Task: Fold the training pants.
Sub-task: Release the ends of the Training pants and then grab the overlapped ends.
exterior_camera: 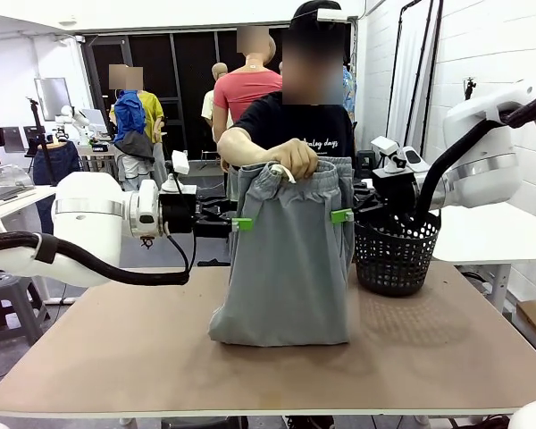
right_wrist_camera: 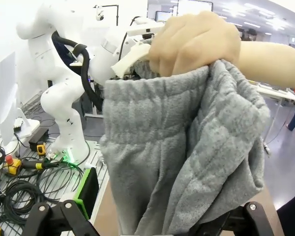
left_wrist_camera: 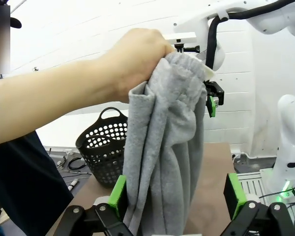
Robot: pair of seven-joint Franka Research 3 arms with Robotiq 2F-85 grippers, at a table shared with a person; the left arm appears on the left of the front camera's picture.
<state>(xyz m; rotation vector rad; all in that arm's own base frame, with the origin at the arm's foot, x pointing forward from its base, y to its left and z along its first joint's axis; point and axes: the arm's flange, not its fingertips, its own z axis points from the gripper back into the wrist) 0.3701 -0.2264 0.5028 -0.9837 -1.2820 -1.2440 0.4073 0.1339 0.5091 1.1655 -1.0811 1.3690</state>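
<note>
As the left pincer (exterior_camera: pixel 239 223) stands spread at the left edge, the one pair of training pants (exterior_camera: pixel 290 268) hangs mid-table, grey cloth between its fingers, lower end slumped on the table (exterior_camera: pixel 116 357). Up top, one hand (exterior_camera: pixel 293 159) of the person at the far side bunches the waistband. Right edge now: the right pincer (exterior_camera: pixel 343 215), spread wide as well, cloth between its fingers too. Further right, one black mesh basket (exterior_camera: pixel 396 255). Script on the person's black shirt (exterior_camera: pixel 272 121), reading 'Analog days'.
</note>
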